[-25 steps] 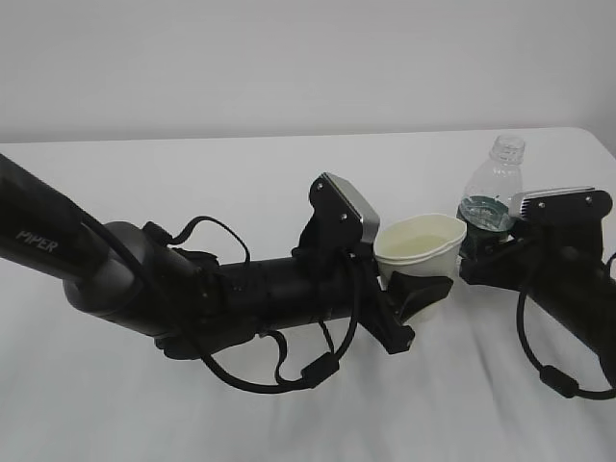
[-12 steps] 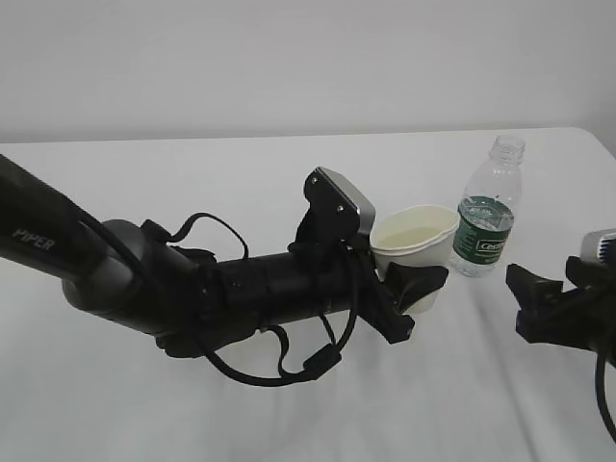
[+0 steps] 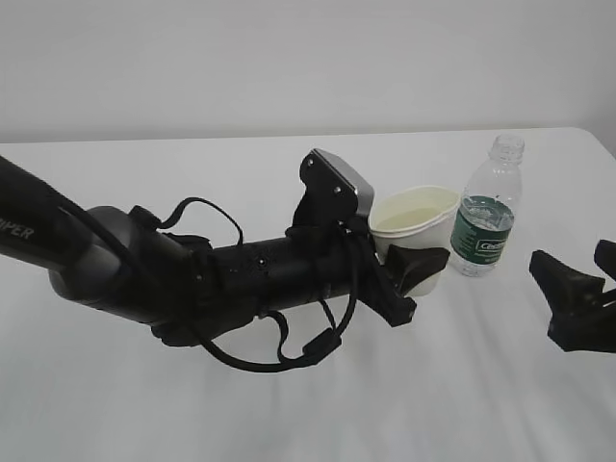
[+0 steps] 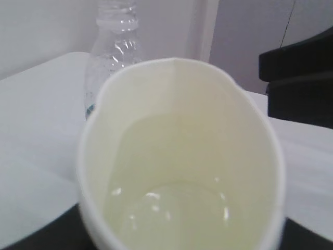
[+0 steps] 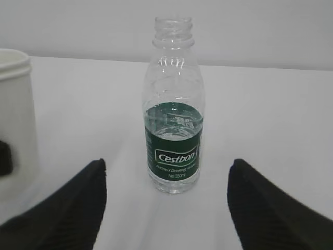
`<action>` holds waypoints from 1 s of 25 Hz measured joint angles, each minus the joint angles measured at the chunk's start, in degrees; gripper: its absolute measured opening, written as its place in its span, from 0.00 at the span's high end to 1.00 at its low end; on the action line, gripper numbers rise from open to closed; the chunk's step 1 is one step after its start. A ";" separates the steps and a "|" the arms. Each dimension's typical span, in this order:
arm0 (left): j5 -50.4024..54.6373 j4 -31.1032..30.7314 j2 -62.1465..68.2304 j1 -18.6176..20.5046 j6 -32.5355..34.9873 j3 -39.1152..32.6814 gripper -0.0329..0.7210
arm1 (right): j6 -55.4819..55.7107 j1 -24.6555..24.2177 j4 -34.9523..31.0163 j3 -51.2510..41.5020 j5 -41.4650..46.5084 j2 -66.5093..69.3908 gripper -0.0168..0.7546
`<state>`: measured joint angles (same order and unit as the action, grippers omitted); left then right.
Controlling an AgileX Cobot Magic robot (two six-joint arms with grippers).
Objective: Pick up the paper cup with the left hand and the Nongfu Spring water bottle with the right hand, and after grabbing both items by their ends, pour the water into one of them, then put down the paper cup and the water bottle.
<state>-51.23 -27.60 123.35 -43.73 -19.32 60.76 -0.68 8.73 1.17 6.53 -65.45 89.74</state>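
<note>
My left gripper (image 3: 416, 271) is shut on the white paper cup (image 3: 414, 223), black fingers on its lower wall. The cup is upright and holds clear water (image 4: 179, 208); in the left wrist view its mouth fills the picture (image 4: 177, 156). Whether its base touches the table I cannot tell. The water bottle (image 3: 490, 212), clear with a green label and no cap, stands alone on the table just right of the cup, with a little water left at label height (image 5: 173, 133). My right gripper (image 3: 576, 274) is open, back from the bottle, which is centred beyond its spread fingers (image 5: 78, 208).
A white cloth covers the table (image 3: 289, 404), whose far edge meets a pale wall. The long black left arm (image 3: 144, 279) with its cables lies across the left and middle of the table. The cup's side (image 5: 15, 120) shows at the left of the right wrist view.
The right gripper has let go of the bottle and drawn back to the right and toward the camera; the bottle now stands free. The left arm and cup have shifted slightly.
</note>
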 joint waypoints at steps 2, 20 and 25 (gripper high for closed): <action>0.96 0.08 -0.58 0.00 0.00 0.00 0.48 | 0.00 0.00 0.09 -1.35 0.00 -1.51 0.26; 4.06 2.84 -7.15 7.89 0.00 -1.60 0.48 | 0.14 0.00 0.13 -6.55 0.00 -3.57 0.26; 0.92 2.84 -8.35 11.76 0.00 -7.25 0.48 | 0.14 0.00 0.13 -6.55 0.00 -3.57 0.26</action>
<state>-50.32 -24.76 115.00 -31.97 -19.32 53.51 -0.54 8.73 1.30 -0.02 -65.45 86.17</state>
